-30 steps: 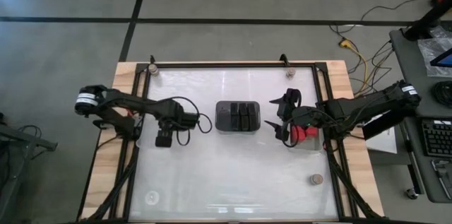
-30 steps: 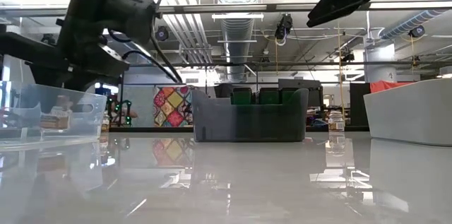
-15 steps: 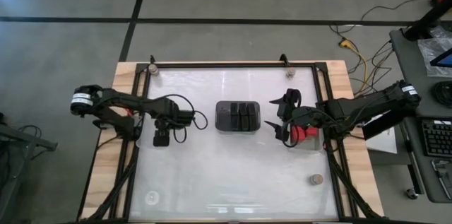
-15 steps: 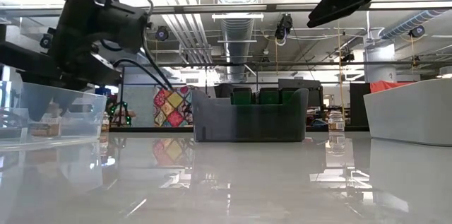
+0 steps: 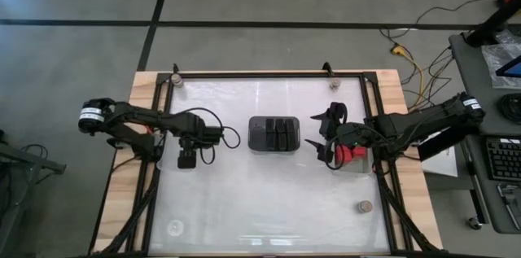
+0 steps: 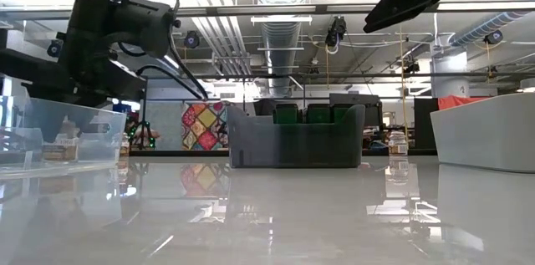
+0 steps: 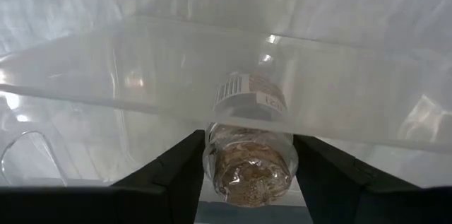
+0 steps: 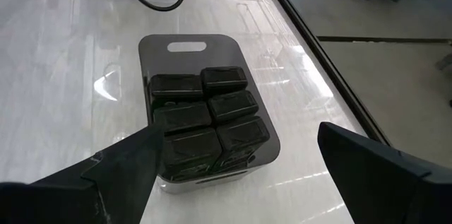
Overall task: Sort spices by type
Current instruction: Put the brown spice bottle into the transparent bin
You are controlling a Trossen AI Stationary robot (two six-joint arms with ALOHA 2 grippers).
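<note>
My left gripper (image 5: pixel 186 160) hangs over the table's left side, shut on a small clear jar (image 7: pixel 248 167) of brown spice with a barcode label. The rim of a clear tray (image 7: pixel 141 104) crosses just beyond the jar. In the low view that clear tray (image 6: pixel 84 135) stands on the table with a jar (image 6: pixel 63 144) showing through its wall. My right gripper (image 5: pixel 324 140) waits open right of the dark tray (image 5: pixel 255 134), which holds several black blocks (image 8: pixel 212 121). Red blocks (image 5: pixel 350 154) lie under the right arm. My left gripper pinches the jar by its round clear body (image 7: pixel 212 160), one finger (image 7: pixel 180 171) on each side. The fingers point down from above. The jar's labelled end reaches past the fingertips, behind the clear tray's wall. I cannot tell whether the jar rests on anything.
Loose tan-topped jars stand near the far-left corner (image 5: pixel 176 80), the far edge (image 5: pixel 334 85) and the near-right corner (image 5: pixel 365 206); one more (image 5: pixel 174 227) is near the near-left corner. A black frame (image 5: pixel 269 74) borders the glossy table. A pale tray (image 6: pixel 493 131) stands on the right.
My left arm has drawn back a little toward the table's left edge, and in the low view its gripper has shifted slightly left and down while still holding the jar.
</note>
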